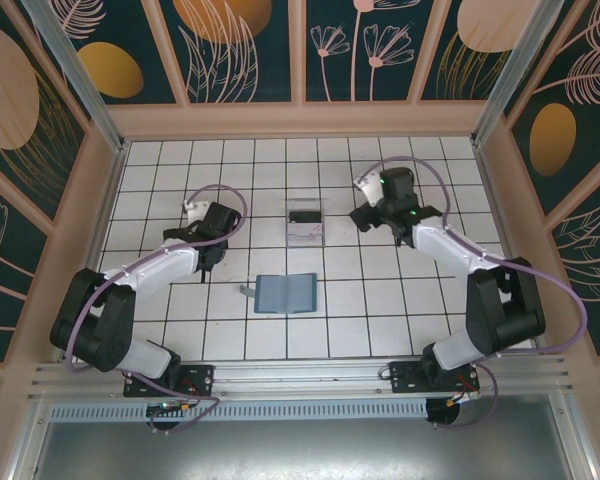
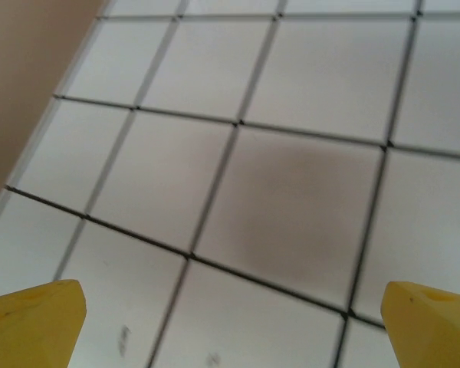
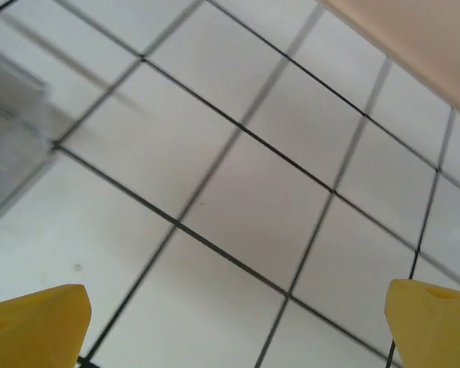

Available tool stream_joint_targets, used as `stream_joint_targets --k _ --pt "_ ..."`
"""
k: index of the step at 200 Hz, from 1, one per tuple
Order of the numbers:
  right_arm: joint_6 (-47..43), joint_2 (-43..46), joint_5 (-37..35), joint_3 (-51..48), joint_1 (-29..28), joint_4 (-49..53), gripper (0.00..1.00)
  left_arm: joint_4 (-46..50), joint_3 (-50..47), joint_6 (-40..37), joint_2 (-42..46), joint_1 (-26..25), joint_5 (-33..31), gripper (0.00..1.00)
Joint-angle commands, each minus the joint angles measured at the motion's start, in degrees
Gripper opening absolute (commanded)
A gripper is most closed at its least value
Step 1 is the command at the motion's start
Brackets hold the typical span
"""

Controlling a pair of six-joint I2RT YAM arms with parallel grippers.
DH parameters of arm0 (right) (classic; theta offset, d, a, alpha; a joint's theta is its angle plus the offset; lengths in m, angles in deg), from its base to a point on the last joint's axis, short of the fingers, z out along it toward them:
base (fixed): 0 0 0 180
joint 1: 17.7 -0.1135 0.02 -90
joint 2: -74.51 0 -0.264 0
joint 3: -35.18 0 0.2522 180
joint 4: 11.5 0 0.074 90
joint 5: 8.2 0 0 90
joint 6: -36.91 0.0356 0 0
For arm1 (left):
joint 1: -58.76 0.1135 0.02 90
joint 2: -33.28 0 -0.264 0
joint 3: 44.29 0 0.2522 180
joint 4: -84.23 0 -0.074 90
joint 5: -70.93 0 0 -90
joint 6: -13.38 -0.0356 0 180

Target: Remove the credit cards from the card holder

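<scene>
The card holder [image 1: 285, 293] lies opened flat on the tiled surface [image 1: 380, 310], between the 2 arms and near their bases, with its small tab on the left side. A clear box [image 1: 305, 222] stands beyond it, apart from it. The left tool [image 2: 230, 326] is spread wide above bare tiles and holds nothing. The right tool [image 3: 234, 326] is likewise wide and empty, positioned right of the clear box.
</scene>
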Motion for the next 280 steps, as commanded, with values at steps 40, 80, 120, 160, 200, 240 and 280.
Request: stream_joint_targets --k 40,80,120,160,200,240,280 --pt "19.5 5.7 -1.7 -23.8 13.3 -36.4 0.99 -32.4 -9.9 -14.4 2.7 9.2 0.8 0.98" --pt "22.4 1.7 -6.7 -31.2 14.7 -53.7 0.99 -61.4 -21.7 -18.8 4.7 12.9 7.2 0.99" --pt "26.4 -2.0 -4.4 -33.6 16.6 -63.9 0.99 -70.9 -25.3 -22.0 1.5 17.0 13.2 0.98" --pt "28.3 -2.1 1.2 -37.2 19.7 -69.9 0.99 -84.3 -30.2 -22.4 -1.5 20.0 19.9 0.98" --pt "28.1 -3.8 1.4 -39.2 19.8 -75.3 0.99 -81.0 -29.1 -22.0 -1.2 21.7 25.5 0.99" --pt "28.1 -3.7 1.4 -39.2 19.7 -75.1 0.99 -96.0 -34.7 -22.9 -4.5 21.8 26.2 0.99" --pt "28.1 -3.8 1.4 -39.2 19.7 -75.0 0.99 -91.0 -33.7 -22.2 -3.2 22.0 25.7 0.99"
